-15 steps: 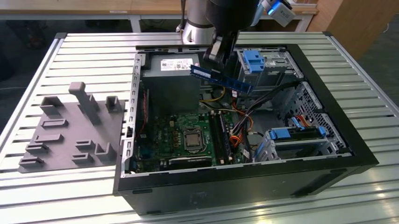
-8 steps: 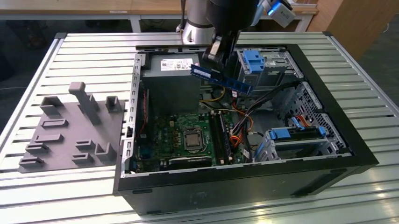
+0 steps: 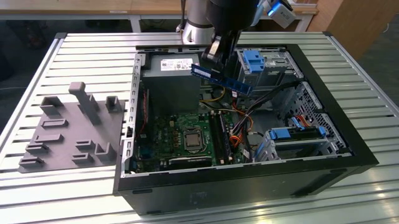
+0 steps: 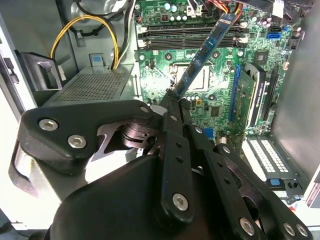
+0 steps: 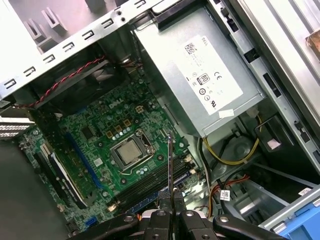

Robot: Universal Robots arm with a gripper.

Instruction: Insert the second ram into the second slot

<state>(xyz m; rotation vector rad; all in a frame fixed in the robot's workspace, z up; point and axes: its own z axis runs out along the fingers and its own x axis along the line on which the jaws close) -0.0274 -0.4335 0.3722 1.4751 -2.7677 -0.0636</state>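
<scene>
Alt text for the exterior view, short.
The gripper holds the second ram, tilted, in the air over an open computer case on a slatted table. A grey fixture sits at the exterior view's left.

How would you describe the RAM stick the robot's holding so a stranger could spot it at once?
Find the open black computer case on the slatted table. Near its grey power supply, the pincer grips the middle of the RAM stick in mid-air. It is a thin, flat, dark-blue strip, unlike the chunky bright-blue drive clips nearby.
</scene>
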